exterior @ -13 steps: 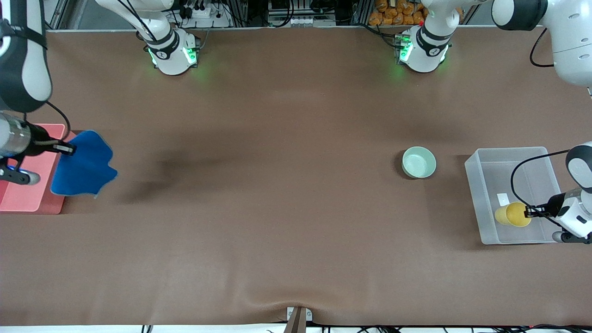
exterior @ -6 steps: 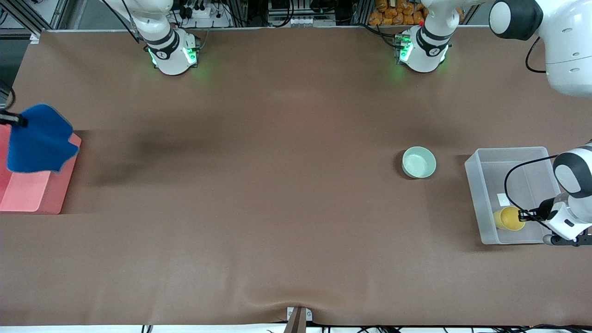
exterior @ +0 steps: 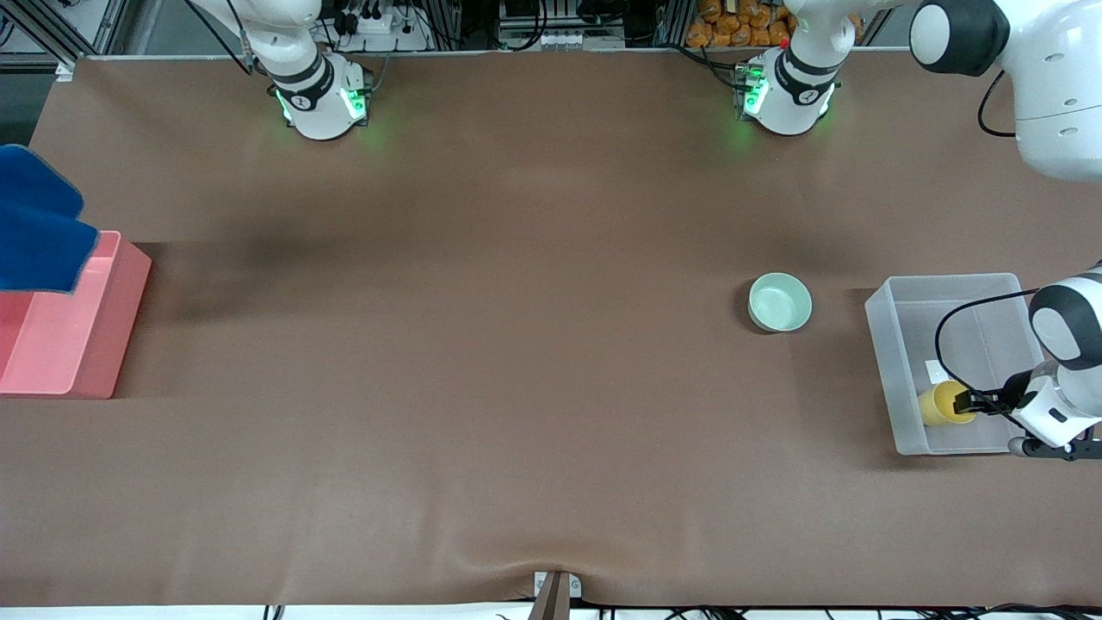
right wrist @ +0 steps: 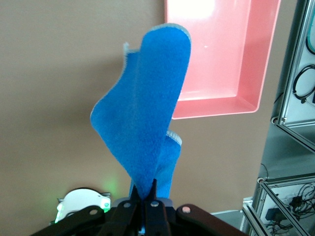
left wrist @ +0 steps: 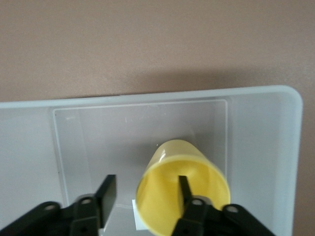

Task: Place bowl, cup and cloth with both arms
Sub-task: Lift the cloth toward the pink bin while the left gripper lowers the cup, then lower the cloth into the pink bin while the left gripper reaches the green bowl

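Observation:
The yellow cup (exterior: 942, 403) lies tilted inside the clear bin (exterior: 913, 297) at the left arm's end of the table. My left gripper (exterior: 970, 401) is open at its rim. In the left wrist view one finger (left wrist: 184, 189) is inside the cup (left wrist: 172, 162) and the other finger (left wrist: 108, 192) stands clear outside it. The mint-green bowl (exterior: 780, 302) sits on the table beside the clear bin. The blue cloth (exterior: 34, 226) hangs over the pink bin (exterior: 103, 344). My right gripper (right wrist: 149, 191) is shut on the cloth (right wrist: 147, 113) and is outside the front view.
The brown table mat (exterior: 516, 344) covers the table. A white label (exterior: 936, 370) lies on the clear bin's floor. The pink bin (right wrist: 221, 59) shows under the cloth in the right wrist view, next to a metal frame (right wrist: 290, 108) at the table's end.
The left gripper lowered the cup into the clear bin and opened its jaws. The right gripper carried the cloth farther toward the right arm's end, over the pink bin.

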`<state>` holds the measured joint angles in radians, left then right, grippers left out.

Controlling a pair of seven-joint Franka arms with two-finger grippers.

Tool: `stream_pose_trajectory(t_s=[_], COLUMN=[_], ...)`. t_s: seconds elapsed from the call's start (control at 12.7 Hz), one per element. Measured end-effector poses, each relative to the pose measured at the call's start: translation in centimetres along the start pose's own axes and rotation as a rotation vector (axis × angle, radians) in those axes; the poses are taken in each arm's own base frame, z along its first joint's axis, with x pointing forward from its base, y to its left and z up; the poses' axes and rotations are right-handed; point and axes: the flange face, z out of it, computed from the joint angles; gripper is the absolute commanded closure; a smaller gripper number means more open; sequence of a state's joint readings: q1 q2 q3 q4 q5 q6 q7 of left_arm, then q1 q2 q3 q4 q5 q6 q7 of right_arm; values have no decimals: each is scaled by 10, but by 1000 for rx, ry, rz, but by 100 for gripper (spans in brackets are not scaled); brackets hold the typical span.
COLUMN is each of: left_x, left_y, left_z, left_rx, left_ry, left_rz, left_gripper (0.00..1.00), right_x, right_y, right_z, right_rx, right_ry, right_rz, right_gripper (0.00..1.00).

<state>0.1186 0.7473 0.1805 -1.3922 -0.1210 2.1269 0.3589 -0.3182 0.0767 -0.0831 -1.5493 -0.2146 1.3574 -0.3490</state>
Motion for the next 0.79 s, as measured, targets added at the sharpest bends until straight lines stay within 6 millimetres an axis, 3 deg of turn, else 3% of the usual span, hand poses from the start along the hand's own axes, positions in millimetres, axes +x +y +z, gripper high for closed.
stream_pose_trajectory(t_s=[0.16, 0.39, 0.63, 0.79], left_x=[-1, -8, -19, -23], left_y=[2, 19, 53, 87], left_z=[-26, -85, -133, -146], left_rx=[7, -11, -40, -53], left_ry=[-9, -25, -69, -84], left_rz=[15, 34, 25, 35], left_gripper=[0, 0, 0, 0], right_x=[5, 20, 31, 39], right_y=[26, 67, 105, 120], right_z=[16, 51, 83, 100], right_rx=[3, 11, 12, 4], right_ry=[-2, 2, 19, 27], right_rz=[-11, -33, -63, -70], right_gripper=[100, 100, 100, 100])
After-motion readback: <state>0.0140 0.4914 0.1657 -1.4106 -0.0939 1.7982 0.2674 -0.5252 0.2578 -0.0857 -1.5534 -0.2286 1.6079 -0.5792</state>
